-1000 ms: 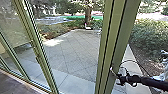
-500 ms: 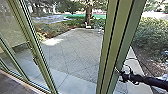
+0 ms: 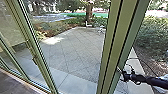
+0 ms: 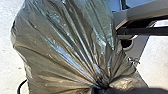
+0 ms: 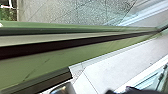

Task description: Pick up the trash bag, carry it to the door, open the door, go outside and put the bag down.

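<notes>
Left wrist view, trash bag (image 4: pixel 62 47) (shiny), gathered

The left wrist view's edge cuts the trash bag (image 4: pixel 57 50), and one pale object (image 3: pixel 88 24) near the paving's (image 3: pixel 75 47) far edge is blurred.

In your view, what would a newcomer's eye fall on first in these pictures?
Probably the green door frame, rising right of centre in the head view, with the right gripper at its edge. Next, the shiny trash bag, its neck gathered, large in the left wrist view.
</notes>
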You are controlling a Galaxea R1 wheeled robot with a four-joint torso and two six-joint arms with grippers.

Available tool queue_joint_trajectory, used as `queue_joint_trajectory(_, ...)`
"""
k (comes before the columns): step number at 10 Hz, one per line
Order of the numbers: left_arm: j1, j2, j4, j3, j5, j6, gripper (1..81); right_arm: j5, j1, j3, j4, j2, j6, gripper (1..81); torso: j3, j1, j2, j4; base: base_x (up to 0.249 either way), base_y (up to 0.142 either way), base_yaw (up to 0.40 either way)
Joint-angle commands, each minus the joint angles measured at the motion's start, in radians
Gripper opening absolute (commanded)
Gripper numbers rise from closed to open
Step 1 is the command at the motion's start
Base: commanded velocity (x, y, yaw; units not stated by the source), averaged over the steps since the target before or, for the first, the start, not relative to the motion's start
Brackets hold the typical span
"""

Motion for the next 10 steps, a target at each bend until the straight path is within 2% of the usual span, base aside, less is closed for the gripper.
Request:
queue_joint_trajectory(1,-0.003,-0.006,-0.003,0.004,0.081,0.006,1.0,-0.121,0.137,0.028,-0.004,-0.088,-0.011,81.1,0.000,0.000,0.000,0.000,0.000,0.000,0.000)
queue_joint_trajectory(4,-0.004,-0.004,-0.003,0.007,0.099,0.008,1.0,-0.125,0.213,0.074,-0.013,-0.153,-0.011,81.1,-0.001,0.001,0.001,0.001,0.000,0.000,0.000)
queue_joint_trajectory(8,-0.003,0.002,-0.001,0.009,0.099,0.008,1.0,-0.153,0.269,0.122,-0.116,-0.227,-0.013,81.1,-0.002,0.001,0.001,0.001,0.000,0.000,0.000)
queue_joint_trajectory(10,-0.001,0.008,0.000,0.007,0.099,0.009,1.0,-0.195,0.302,0.147,-0.132,-0.253,-0.023,81.1,-0.002,0.001,0.001,0.001,0.000,0.000,0.000)
